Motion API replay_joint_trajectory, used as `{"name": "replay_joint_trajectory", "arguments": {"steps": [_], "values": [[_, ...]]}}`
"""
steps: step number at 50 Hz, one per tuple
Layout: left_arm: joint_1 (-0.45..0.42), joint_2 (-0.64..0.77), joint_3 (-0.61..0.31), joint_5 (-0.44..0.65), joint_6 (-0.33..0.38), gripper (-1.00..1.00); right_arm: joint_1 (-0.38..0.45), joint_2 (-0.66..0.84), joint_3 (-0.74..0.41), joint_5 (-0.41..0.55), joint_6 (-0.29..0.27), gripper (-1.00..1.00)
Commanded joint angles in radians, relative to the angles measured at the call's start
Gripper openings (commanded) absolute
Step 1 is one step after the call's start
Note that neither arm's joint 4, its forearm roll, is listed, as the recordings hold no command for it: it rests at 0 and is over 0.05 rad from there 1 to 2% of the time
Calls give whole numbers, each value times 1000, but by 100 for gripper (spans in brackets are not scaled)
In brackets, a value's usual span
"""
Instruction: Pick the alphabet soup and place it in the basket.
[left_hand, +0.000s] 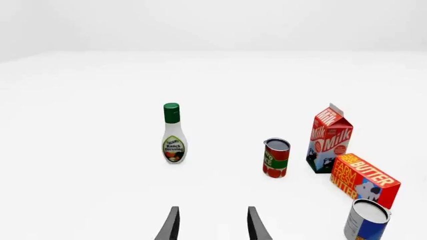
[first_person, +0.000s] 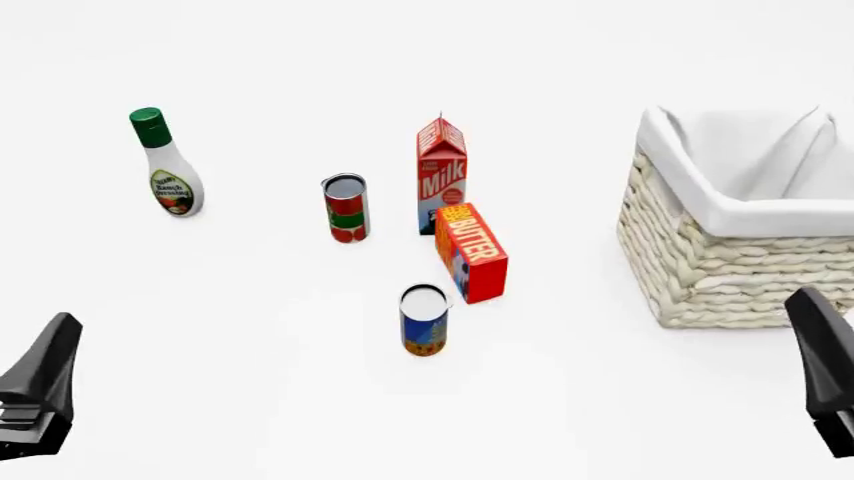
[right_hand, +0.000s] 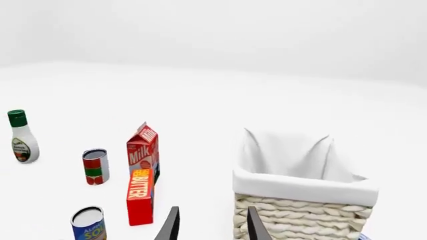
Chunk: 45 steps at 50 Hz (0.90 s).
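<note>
The alphabet soup (first_person: 424, 320) is a small can with a dark blue label, standing upright near the table's middle front, just in front of the butter box. It also shows in the left wrist view (left_hand: 367, 220) and the right wrist view (right_hand: 89, 223). The basket (first_person: 727, 265) is a large cream wicker basket with white lining at the right; it shows in the right wrist view (right_hand: 300, 217) too. My left gripper (left_hand: 212, 225) is open and empty at the front left, far from the can. My right gripper (right_hand: 210, 225) is open and empty at the front right, near the basket.
A red-and-green can (first_person: 346, 208), a milk carton (first_person: 441, 176) and a butter box (first_person: 471, 252) stand behind the soup. A ranch dressing bottle (first_person: 166, 165) stands at the far left.
</note>
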Motion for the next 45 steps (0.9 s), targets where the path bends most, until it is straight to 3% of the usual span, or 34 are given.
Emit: {"name": "replay_joint_trajectory", "arguments": {"steps": [1, 16, 28, 45], "values": [[0, 0, 0, 0, 0, 100, 77, 0, -54, 27, -15, 100], [0, 0, 0, 0, 0, 100, 190, 1, -101, 53, -39, 100], [0, 0, 0, 0, 0, 100, 273, 61, -118, 6, -57, 100], [0, 0, 0, 0, 0, 100, 375, 289, -115, -225, -75, 100]]}}
